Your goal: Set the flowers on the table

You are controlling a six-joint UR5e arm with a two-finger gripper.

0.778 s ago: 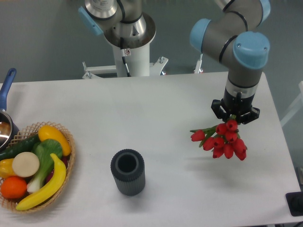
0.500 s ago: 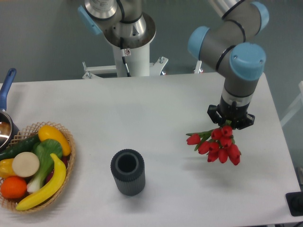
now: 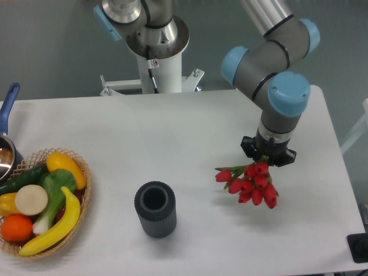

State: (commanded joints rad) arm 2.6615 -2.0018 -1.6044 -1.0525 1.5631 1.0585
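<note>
A: We log the gripper [image 3: 268,158] clenched on the flowers [image 3: 249,181], over the right half of the table [image 3: 190,132]. The bunch hangs below the fingers, red heads downward and toward the camera, one bloom and a few green leaves sticking out to the left.

B: Are we touching the table yet?

A: We cannot tell. A faint shadow lies beneath the blooms, so we judge them just above the surface or barely brushing it.

B: Handling notes?

A: We judge the bunch light, probably artificial. Stems likely thin and springy, heads soft and easily bent. Little weight for the fingers, but the bundle could splay or roll once let go.

B: Where do we hold?

A: At the gathered stems, as we appear to now; the contact itself is hidden under the wrist. Gripping the heads would crush them, we think.

B: Neighbours?

A: The vase [image 3: 155,209] stands well apart to the left, upright. The basket [image 3: 84,183] of fruit and vegetables sits at the far left edge. Neither is near the drop spot.

B: Risk?

A: A high release may scatter the stems, so we would lower first.
</note>
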